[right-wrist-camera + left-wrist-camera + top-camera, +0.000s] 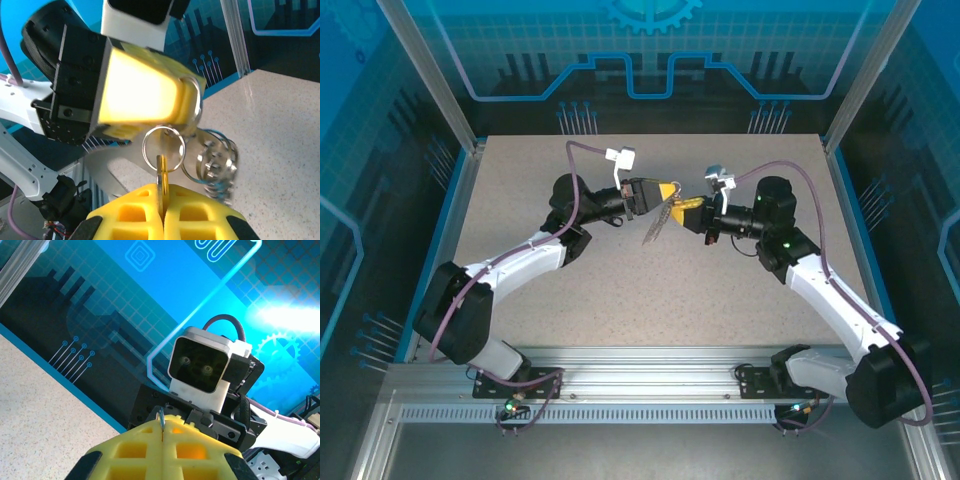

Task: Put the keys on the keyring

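Note:
Above the table's middle my two grippers meet tip to tip. The left gripper [667, 190] is shut on the keyring [655, 228], whose strap and chain hang below it. In the left wrist view a thin metal edge of the keyring [162, 416] sticks out between the closed yellow fingers [140, 445]. The right gripper [162, 192] is shut on the key [161, 172], gold head upright. The key's top overlaps the lower rim of a silver ring [144, 148] that dangles under the left gripper's yellow fingers [145, 90]. Chain links [216, 167] hang blurred to the right.
The speckled table [620, 290] lies beneath both arms, with blue walls and metal posts around it. The right arm's wrist camera [202, 365] faces the left gripper at close range. The metal rail [650, 385] with both arm bases runs along the near edge.

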You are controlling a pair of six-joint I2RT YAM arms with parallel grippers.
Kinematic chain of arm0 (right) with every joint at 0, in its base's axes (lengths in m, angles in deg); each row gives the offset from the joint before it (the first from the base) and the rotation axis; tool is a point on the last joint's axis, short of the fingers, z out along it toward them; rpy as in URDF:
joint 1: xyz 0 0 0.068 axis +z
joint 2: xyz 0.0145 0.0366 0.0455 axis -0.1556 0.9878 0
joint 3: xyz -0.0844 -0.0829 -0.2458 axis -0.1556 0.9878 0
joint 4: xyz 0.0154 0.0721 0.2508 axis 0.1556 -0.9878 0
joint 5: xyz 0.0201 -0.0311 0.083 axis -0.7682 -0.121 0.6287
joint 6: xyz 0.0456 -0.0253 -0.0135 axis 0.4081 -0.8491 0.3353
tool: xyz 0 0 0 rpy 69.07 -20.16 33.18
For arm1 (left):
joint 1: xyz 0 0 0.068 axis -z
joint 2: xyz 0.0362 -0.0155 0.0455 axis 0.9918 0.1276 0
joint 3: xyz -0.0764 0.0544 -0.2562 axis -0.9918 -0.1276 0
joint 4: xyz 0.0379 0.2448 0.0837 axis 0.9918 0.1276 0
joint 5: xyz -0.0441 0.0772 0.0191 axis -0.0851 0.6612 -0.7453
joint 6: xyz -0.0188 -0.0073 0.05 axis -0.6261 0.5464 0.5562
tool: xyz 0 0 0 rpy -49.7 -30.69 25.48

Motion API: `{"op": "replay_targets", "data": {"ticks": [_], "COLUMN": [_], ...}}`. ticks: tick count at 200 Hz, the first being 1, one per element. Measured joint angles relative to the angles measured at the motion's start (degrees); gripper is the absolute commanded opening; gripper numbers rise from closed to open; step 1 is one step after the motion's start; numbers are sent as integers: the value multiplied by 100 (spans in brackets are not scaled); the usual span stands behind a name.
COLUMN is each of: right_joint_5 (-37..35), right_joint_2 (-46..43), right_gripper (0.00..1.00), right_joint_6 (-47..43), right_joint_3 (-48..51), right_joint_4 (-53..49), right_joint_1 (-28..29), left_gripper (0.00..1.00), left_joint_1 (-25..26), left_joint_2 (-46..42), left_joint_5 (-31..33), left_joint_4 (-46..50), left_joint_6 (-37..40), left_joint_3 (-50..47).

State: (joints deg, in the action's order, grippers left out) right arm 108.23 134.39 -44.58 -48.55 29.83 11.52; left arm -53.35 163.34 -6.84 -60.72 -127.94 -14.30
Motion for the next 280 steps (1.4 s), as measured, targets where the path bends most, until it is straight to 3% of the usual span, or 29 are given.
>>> {"op": "replay_targets", "data": {"ticks": [135,164,189,280], "right_joint_5": [-245,-306,-286,-573], "right_joint_2": [199,203,101,-1320], "right_gripper": [0,28,41,49], "right_joint_6": [-247,-365,-382,330], "right_joint_3": [-175,-197,-55,846], "right_joint_4": [-247,-391,-608,-505], "right_joint_1": [306,315,295,-442], "left_gripper": [0,0,0,0], "left_joint_1": [-48,-50,-50,-50], "left_joint_2": [-7,-7,-37,-90], "left_joint_5": [-155,-133,-83,-68], "left_joint_4": [221,216,155,-11], "left_joint_6": [42,42,42,61], "left_joint_3": [-2,-2,-2,-2]}}
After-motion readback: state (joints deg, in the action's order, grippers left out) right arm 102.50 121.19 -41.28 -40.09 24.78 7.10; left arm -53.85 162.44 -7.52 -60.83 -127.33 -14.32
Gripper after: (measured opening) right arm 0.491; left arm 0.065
